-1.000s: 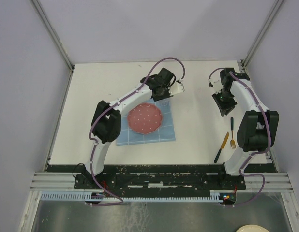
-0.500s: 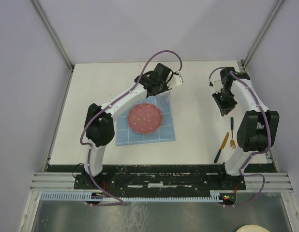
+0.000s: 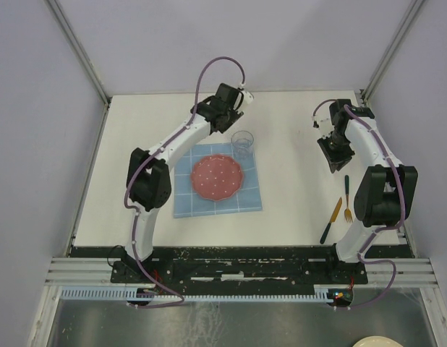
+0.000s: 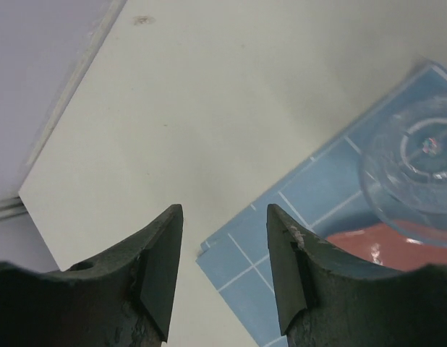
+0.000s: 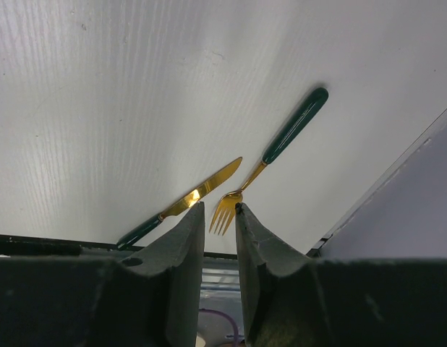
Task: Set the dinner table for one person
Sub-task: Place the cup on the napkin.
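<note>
The dinner table is a white square top. A blue grid placemat lies on it with a red dotted plate in its middle. A clear glass stands upright on the mat's far right corner, free of any gripper. My left gripper is open and empty, raised beyond and left of the glass. Its wrist view shows the gripper over the mat's corner, with the glass at the right. My right gripper hangs over the table's right side; its wrist view shows the jaws a narrow gap apart and empty.
A gold fork with a green handle and a matching knife lie side by side at the near right; both also show in the right wrist view, fork and knife. The grey enclosure walls meet the table's far and side edges.
My left gripper has drawn back from the glass, up and to the far left, leaving it standing on the mat's corner. The right arm has not moved.
</note>
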`<move>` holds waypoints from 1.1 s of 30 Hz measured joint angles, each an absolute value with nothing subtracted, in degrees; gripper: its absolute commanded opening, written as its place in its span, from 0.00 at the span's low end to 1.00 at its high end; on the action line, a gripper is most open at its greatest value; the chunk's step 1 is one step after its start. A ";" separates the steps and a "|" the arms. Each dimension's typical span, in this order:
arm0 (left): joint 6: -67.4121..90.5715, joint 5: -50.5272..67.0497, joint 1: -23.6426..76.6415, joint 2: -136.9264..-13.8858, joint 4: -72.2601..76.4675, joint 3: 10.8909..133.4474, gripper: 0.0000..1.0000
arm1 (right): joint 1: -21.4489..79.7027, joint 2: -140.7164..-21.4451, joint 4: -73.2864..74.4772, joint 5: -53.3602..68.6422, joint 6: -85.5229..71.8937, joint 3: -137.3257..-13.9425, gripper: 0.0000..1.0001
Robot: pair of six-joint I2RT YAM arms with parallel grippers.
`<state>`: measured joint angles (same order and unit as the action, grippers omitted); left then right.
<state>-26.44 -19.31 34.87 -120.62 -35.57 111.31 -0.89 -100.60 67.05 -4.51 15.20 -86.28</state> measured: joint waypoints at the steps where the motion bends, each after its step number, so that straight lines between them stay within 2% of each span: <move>1: -24.71 -19.29 33.67 -121.82 -35.77 113.16 0.57 | -0.89 -100.68 67.16 -4.51 15.20 -86.35 0.32; 5: -19.40 -19.14 29.91 -125.16 -36.80 118.17 0.57 | -0.89 -100.97 67.37 -4.54 15.18 -86.56 0.32; 15: -8.95 -11.62 26.57 -125.34 -40.99 117.93 0.60 | -0.89 -101.23 67.77 -4.56 15.20 -86.67 0.32; 18: -6.35 -8.14 26.55 -125.34 -41.43 117.93 0.73 | -0.89 -101.95 68.05 -4.56 15.18 -87.24 0.32; 20: -4.38 -5.63 26.55 -125.34 -41.71 117.93 0.77 | -0.89 -102.48 68.01 -4.56 15.18 -87.50 0.32; 33: 3.53 6.81 27.09 -126.08 -41.04 119.13 0.78 | -0.89 -102.83 68.12 -4.69 15.20 -87.53 0.32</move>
<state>3.53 6.81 27.09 -126.08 -41.04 119.13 -0.89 -102.83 68.12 -4.69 15.20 -87.53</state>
